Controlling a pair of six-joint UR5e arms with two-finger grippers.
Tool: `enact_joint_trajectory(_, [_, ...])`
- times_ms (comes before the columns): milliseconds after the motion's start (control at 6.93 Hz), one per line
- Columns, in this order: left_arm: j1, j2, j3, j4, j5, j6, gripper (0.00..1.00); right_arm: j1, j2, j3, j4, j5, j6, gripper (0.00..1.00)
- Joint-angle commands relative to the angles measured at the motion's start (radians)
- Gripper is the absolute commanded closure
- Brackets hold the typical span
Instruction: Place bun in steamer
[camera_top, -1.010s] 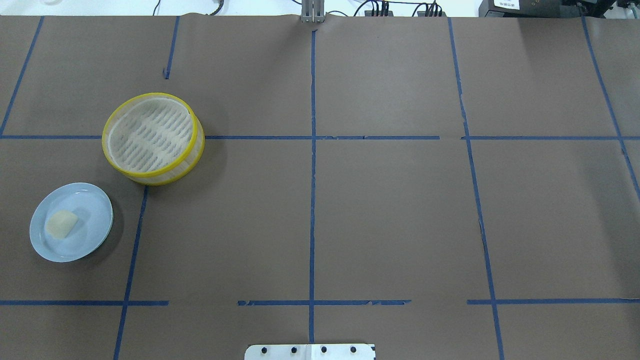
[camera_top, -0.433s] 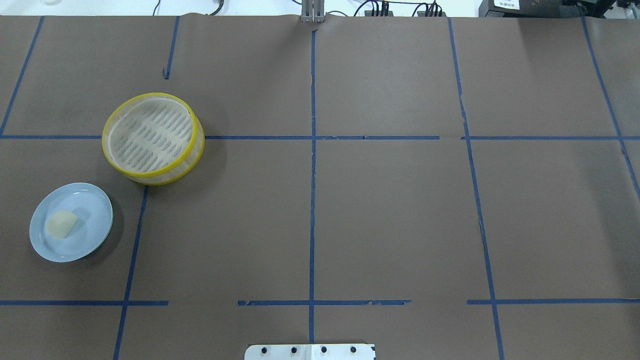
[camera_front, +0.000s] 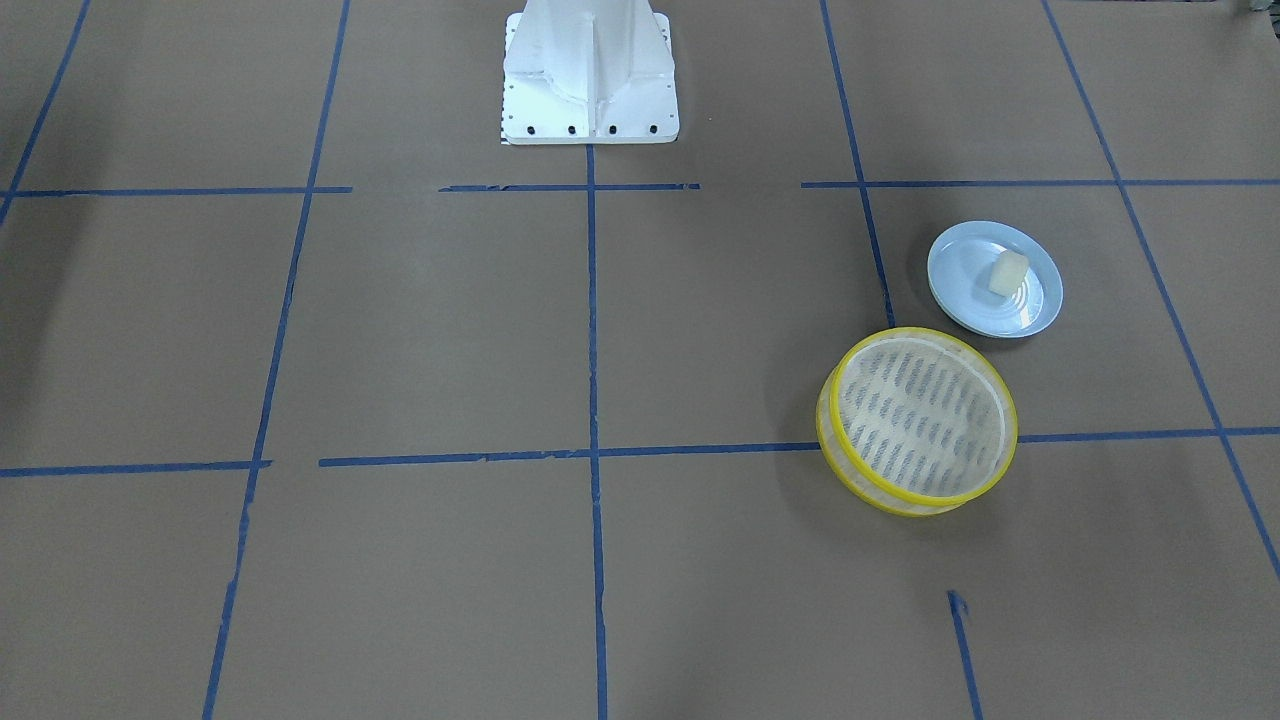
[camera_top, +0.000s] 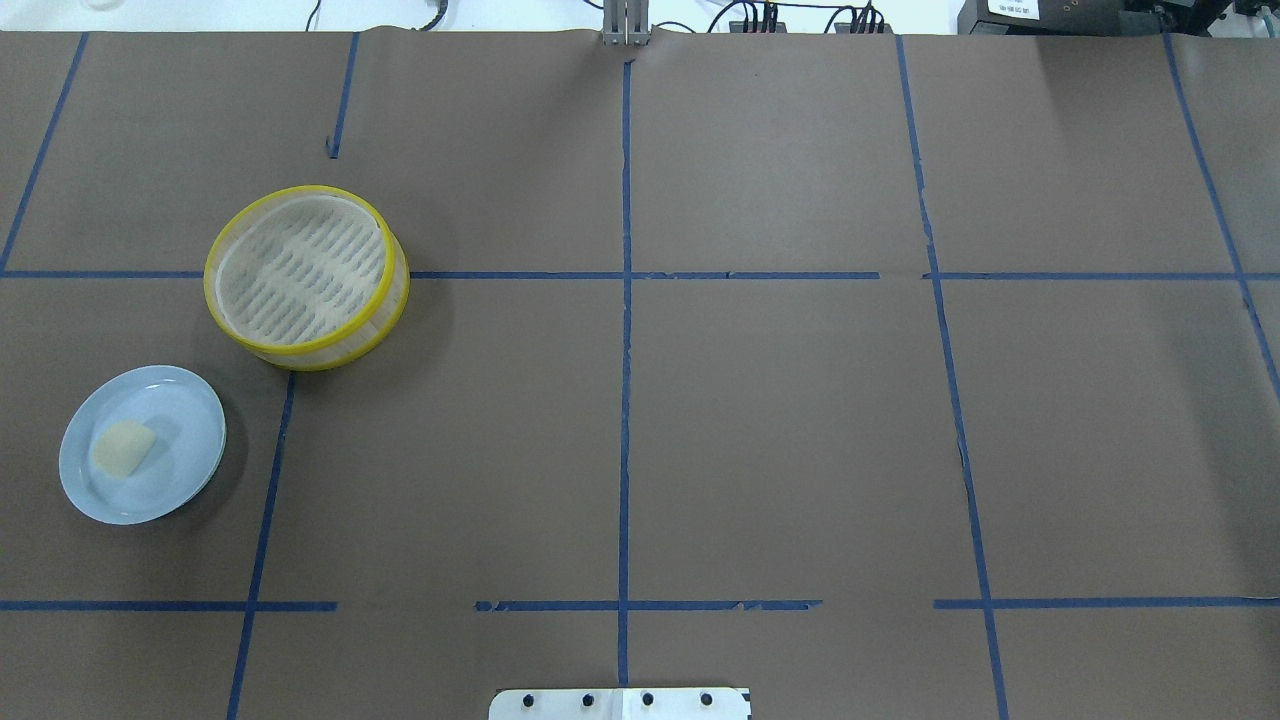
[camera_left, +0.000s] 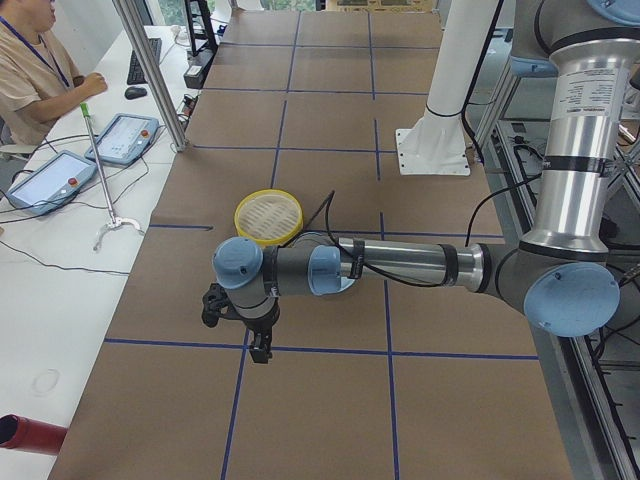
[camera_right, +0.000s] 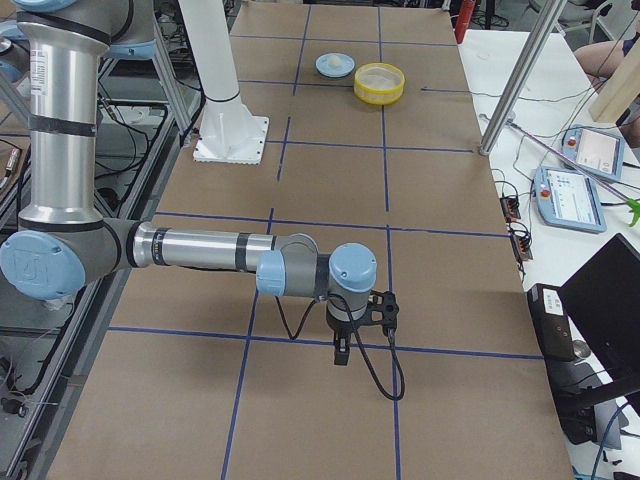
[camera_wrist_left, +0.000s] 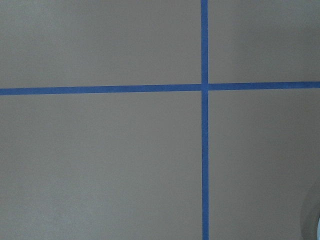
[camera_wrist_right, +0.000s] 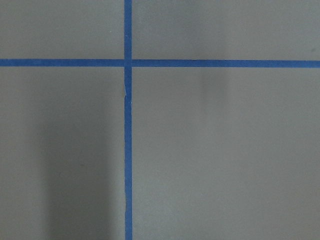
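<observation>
Bun: you had the bun (camera_top: 123, 449) lying on the pale blue plate (camera_top: 185, 415), on the robot's left half of the table.
Steamer: the steamer (camera_top: 340, 345) stood just beside the plate, not touching it, farther from the robot.
Overhead and front views: they gave you both things, but no arm.
Side views: only here did you see the left gripper (camera_left: 259, 350) and the right gripper (camera_right: 341, 352), each pointing down over the paper (camera_top: 800, 430); you could not tell whether either was spread or closed.
Wrist views: paper and blue tape lines (camera_wrist_left: 204, 150) only.
</observation>
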Motion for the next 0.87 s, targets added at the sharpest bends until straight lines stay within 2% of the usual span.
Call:
enact_joint_trajectory(0, [0.151, -0.004, -0.049, -0.101, -0.047, -0.178, 0.06, 0.000, 0.000, 0.000, 0.000, 0.000, 0.000, 0.00])
enact_joint_trajectory(144, [0.234, -0.001, -0.046, -0.268, -0.040, -0.350, 0.01, 0.000, 0.000, 0.000, 0.000, 0.000, 0.000, 0.00])
enact_joint_trajectory(289, [0.297, 0.008, -0.023, -0.410, -0.038, -0.518, 0.01, 0.000, -0.001, 0.000, 0.000, 0.000, 0.000, 0.00])
enact_joint_trajectory(433, [0.348, 0.006, -0.017, -0.481, 0.009, -0.712, 0.01, 0.000, 0.000, 0.000, 0.000, 0.000, 0.000, 0.00])
enact_joint_trajectory(577, [0.408, 0.006, -0.018, -0.565, 0.074, -0.824, 0.01, 0.000, 0.000, 0.000, 0.000, 0.000, 0.000, 0.00])
enact_joint_trajectory(722, [0.442, 0.005, -0.050, -0.575, 0.078, -0.910, 0.01, 0.000, 0.000, 0.000, 0.000, 0.000, 0.000, 0.00])
